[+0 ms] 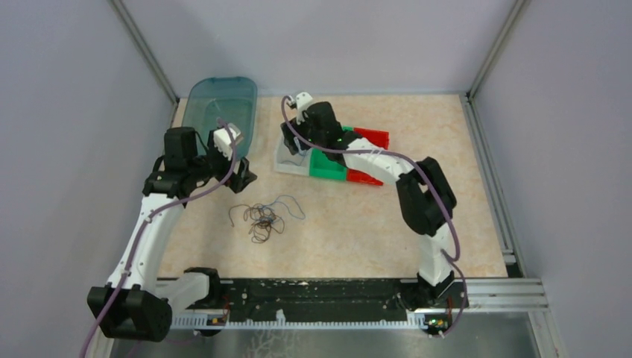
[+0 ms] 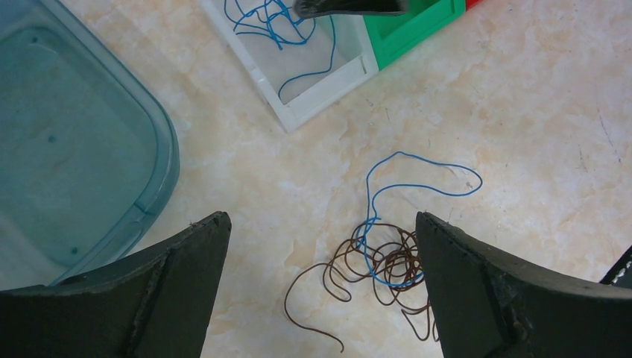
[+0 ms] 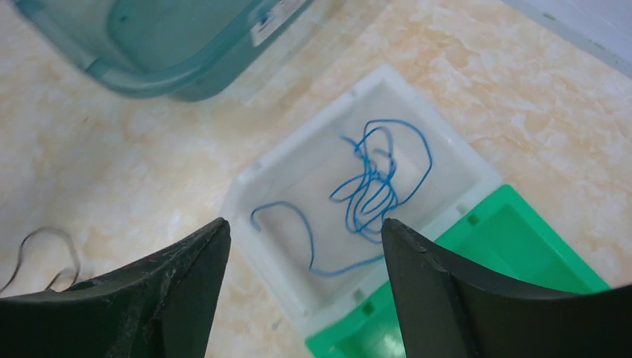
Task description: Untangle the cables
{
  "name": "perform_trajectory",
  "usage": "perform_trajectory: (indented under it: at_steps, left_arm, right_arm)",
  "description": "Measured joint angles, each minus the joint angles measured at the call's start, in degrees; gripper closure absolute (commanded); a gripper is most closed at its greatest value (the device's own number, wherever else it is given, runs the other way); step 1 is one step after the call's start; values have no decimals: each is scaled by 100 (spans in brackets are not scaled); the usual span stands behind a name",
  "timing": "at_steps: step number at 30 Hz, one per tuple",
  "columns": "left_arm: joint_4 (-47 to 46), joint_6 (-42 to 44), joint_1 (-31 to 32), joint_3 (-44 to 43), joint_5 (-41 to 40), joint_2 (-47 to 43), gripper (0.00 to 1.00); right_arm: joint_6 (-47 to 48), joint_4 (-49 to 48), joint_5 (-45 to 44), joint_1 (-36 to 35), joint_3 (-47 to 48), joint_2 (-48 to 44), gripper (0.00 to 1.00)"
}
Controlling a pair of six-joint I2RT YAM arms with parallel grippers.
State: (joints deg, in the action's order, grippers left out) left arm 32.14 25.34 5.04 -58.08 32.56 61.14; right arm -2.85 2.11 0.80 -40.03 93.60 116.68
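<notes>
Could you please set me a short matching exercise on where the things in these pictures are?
Things: 1 white bin; 2 brown cable tangle; 3 teal tub; 4 right pincer.
Places: A tangled with a blue cable on the table; B open above the white bin; C holds a second blue cable; D at the far left corner.
Pairs: 1-C; 2-A; 3-D; 4-B.

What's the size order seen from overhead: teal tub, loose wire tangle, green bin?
1. teal tub
2. wire tangle, thin but widely spread
3. green bin
The right arm hides part of the bin, so second versus third is unsure.
</notes>
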Motion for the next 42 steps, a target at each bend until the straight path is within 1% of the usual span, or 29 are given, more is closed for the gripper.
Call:
perform_trajectory:
  at_steps: [7, 10, 12, 13, 15, 18, 24, 26, 29, 31, 34, 36, 37, 42]
  left_arm:
    - [120, 411, -7, 26, 22, 17, 1]
    - [243, 667, -7, 94, 46, 17, 1]
    - [361, 883, -11, 186, 68, 7, 1]
    - [420, 1003, -17, 260, 74, -4, 1]
    - [507, 1224, -28, 435, 98, -42, 1]
    - [702, 1576, -31, 706, 234, -122, 1]
    - [968, 2218, -31, 1108, 769, -310, 1]
    - [999, 2387, -31, 1239, 901, -319, 2]
    - [1034, 2614, -31, 1392, 997, -243, 2]
    - [1038, 2782, -31, 1482, 1034, -144, 4]
    - [1038, 3005, -28, 1615, 1043, -35, 9]
    - [1034, 3121, -13, 1685, 1038, -11, 14]
    - [1029, 3185, 15, 1720, 1032, -7, 17]
    - [824, 3370, 149, 1993, 940, -2, 34]
  right_arm:
    - [791, -570, 1582, -243, -2166, -2131, 27]
    - [1180, -570, 1978, -557, -2796, -2680, 27]
    - [1408, -540, 2177, -778, -3259, -2824, 28]
    - [1434, -525, 2190, -881, -3314, -2824, 30]
    - [1482, -570, 2229, -1071, -3740, -2817, 33]
    - [1467, -614, 2245, -1178, -4201, -2747, 38]
    - [1370, -1027, 2201, -1167, -4269, -2339, 39]
    - [1357, -1196, 2201, -1167, -4249, -2210, 41]
    - [1351, -1368, 2166, -1167, -4177, -1853, 49]
    - [1325, -1425, 2133, -1165, -4172, -1626, 58]
    - [1329, -1429, 2111, -1167, -4172, -1438, 84]
    - [1318, -1429, 2052, -1167, -4170, -1401, 97]
    - [1285, -1429, 2024, -1165, -4168, -1401, 100]
    - [1187, -1453, 1873, -1145, -4120, -1580, 100]
